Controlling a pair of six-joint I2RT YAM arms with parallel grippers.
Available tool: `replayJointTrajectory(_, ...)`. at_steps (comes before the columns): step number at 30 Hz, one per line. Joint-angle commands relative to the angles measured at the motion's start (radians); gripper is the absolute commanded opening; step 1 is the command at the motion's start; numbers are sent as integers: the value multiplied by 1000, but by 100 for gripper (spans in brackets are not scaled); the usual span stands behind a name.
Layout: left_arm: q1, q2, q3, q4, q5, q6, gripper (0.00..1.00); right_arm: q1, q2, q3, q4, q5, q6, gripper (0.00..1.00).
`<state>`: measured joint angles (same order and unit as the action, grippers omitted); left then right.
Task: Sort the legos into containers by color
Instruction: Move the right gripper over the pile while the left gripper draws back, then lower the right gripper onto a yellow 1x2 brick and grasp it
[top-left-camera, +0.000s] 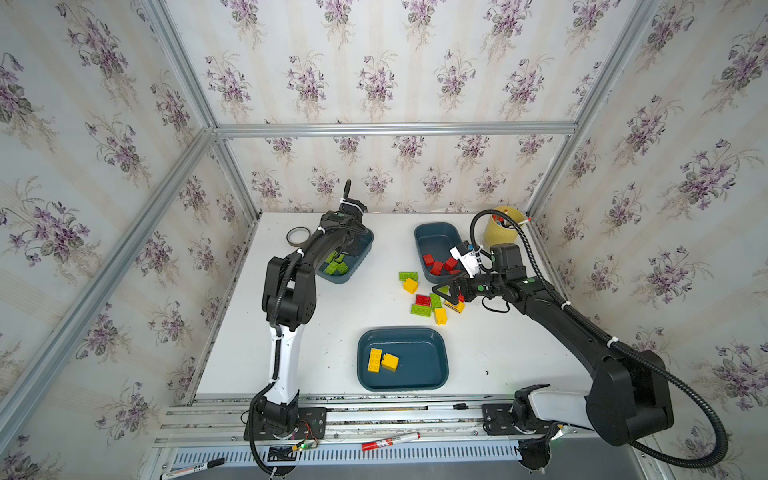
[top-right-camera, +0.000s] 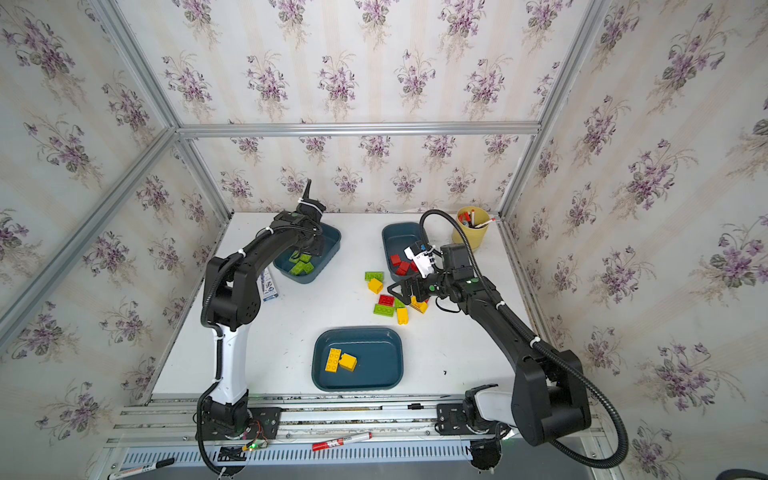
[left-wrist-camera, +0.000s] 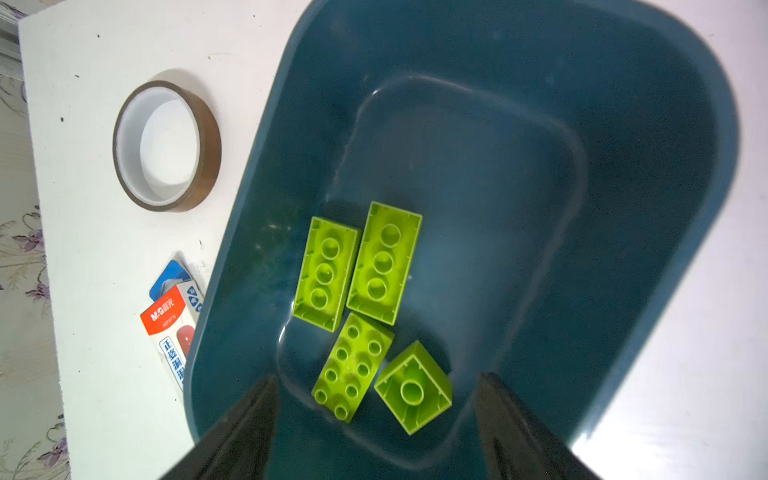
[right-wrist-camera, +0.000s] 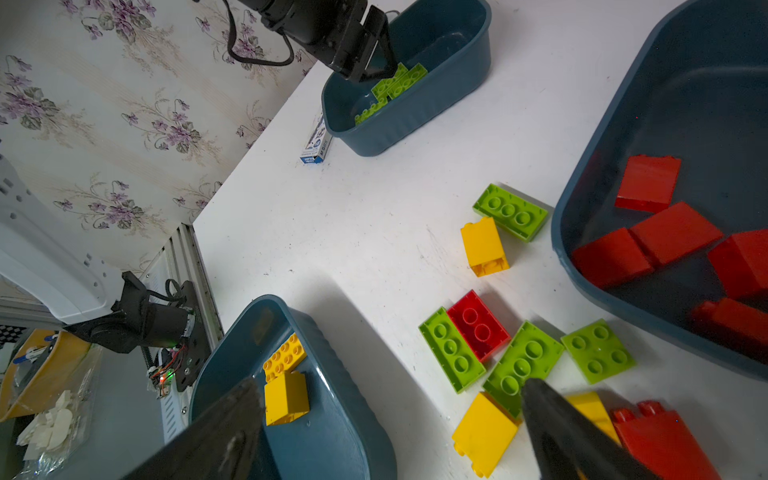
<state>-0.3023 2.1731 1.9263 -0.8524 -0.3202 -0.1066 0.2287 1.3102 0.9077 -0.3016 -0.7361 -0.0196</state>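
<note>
1. The left gripper (left-wrist-camera: 378, 376) hangs over the far left tray (left-wrist-camera: 665, 124), which sits by the table's (top-left-camera: 332, 353) far edge, left of middle. Its jaws stand well apart and clamp nothing.
2. The right gripper (right-wrist-camera: 388, 384) is over the loose pile (top-left-camera: 428, 301), right of the table's middle. Its jaws are spread wide and empty. One fingertip (right-wrist-camera: 552, 415) overlaps a green oblong brick in the right wrist view, but they do not touch.
3. In both top views the left arm (top-left-camera: 286, 291) covers much of the far left tray. The right arm's wrist hides the near end of the far right tray (top-left-camera: 432, 237) and part of the pile. In the right wrist view a yellow brick is half behind a jaw, and a red one is cut off at the picture's edge.
4. Four lime green legos (left-wrist-camera: 384, 262) lie in the far left tray. Two oblong ones are side by side with the hollow side up, one oblong has its studs up, and one square brick is tilted.
5. The far right tray, toward the far right corner, holds at least five red legos (right-wrist-camera: 673, 232).
6. The near tray (top-left-camera: 419, 374), at the middle of the near edge, holds two yellow legos (top-left-camera: 382, 360).
7. The loose pile shows four green, three yellow and two red bricks.
</note>
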Motion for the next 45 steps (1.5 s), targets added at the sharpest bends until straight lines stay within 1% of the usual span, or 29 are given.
replayJointTrajectory(1, 0, -66, -42, -4, 118, 15, 83, 12, 26, 46, -37, 3, -65, 99)
replayJointTrajectory(4, 0, -142, -102, -2, 222, 8, 87, 25, 63, 93, -88, 16, -117, 99)
replayJointTrajectory(6, 0, -197, -145, 3, 291, 5, 91, 35, 86, 123, -111, 25, -144, 98)
replayJointTrajectory(8, 2, -259, -202, 27, 374, -1, 93, 53, 109, 153, -134, 43, -171, 98)
replayJointTrajectory(9, 3, -294, -237, 46, 415, -5, 96, 65, 127, 171, -150, 54, -186, 98)
replayJointTrajectory(11, 7, -356, -296, 75, 486, -19, 99, 85, 158, 203, -176, 74, -210, 98)
replayJointTrajectory(15, 20, -461, -406, 125, 619, -26, 99, 124, 218, 265, -198, 97, -258, 97)
replayJointTrajectory(17, 28, -501, -456, 139, 661, -22, 99, 145, 260, 311, -240, 119, -308, 97)
replayJointTrajectory(20, 45, -568, -543, 170, 723, -15, 99, 179, 335, 396, -326, 185, -405, 95)
replayJointTrajectory(22, 64, -623, -617, 214, 763, -17, 99, 190, 387, 458, -371, 213, -438, 94)
replayJointTrajectory(23, 74, -645, -647, 234, 781, -18, 99, 193, 406, 480, -382, 220, -436, 93)
replayJointTrajectory(26, 112, -705, -730, 287, 846, -32, 99, 215, 459, 530, -385, 306, -416, 92)
replayJointTrajectory(29, 143, -748, -793, 329, 901, -46, 99, 240, 517, 586, -416, 368, -391, 91)
replayJointTrajectory(36, 202, -798, -887, 363, 942, -72, 99, 288, 647, 684, -454, 532, -275, 85)
replayJointTrajectory(41, 217, -811, -904, 367, 949, -76, 99, 293, 717, 743, -477, 587, -220, 81)
replayJointTrajectory(45, 219, -810, -906, 370, 955, -75, 99, 294, 760, 766, -480, 589, -196, 76)
